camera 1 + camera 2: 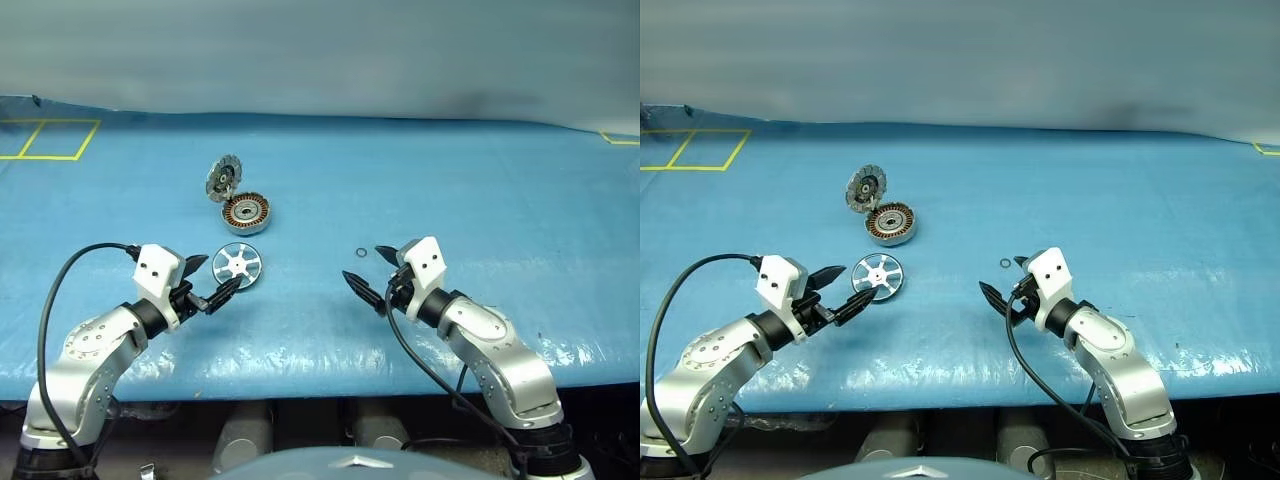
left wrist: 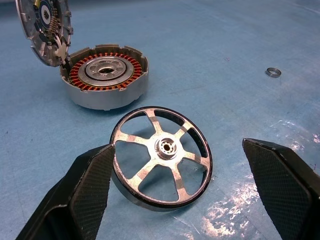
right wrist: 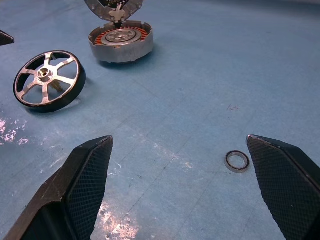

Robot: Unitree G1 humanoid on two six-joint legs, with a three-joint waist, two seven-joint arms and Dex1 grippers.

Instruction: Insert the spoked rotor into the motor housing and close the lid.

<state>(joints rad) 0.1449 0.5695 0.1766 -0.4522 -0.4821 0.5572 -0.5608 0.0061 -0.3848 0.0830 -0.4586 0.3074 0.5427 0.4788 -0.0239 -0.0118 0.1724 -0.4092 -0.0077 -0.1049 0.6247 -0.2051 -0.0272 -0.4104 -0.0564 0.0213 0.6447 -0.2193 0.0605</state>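
The spoked rotor (image 1: 238, 265) lies tilted on the blue table, a shiny silver wheel with a central hub (image 2: 166, 148). My left gripper (image 1: 210, 281) is open just to its left, and the rotor sits between the two black fingers (image 2: 87, 187) without being gripped. Behind the rotor stands the motor housing (image 1: 246, 213), its copper windings (image 2: 80, 75) showing. The lid (image 1: 223, 178) is swung up and open on its hinge at the housing's far side. My right gripper (image 1: 372, 271) hangs open over the table to the right, holding nothing.
A small metal ring (image 1: 360, 252) lies on the blue table (image 1: 500, 210) just beyond my right gripper. Yellow tape lines (image 1: 45, 140) mark the table's far left corner. The table's front edge runs just below both arms.
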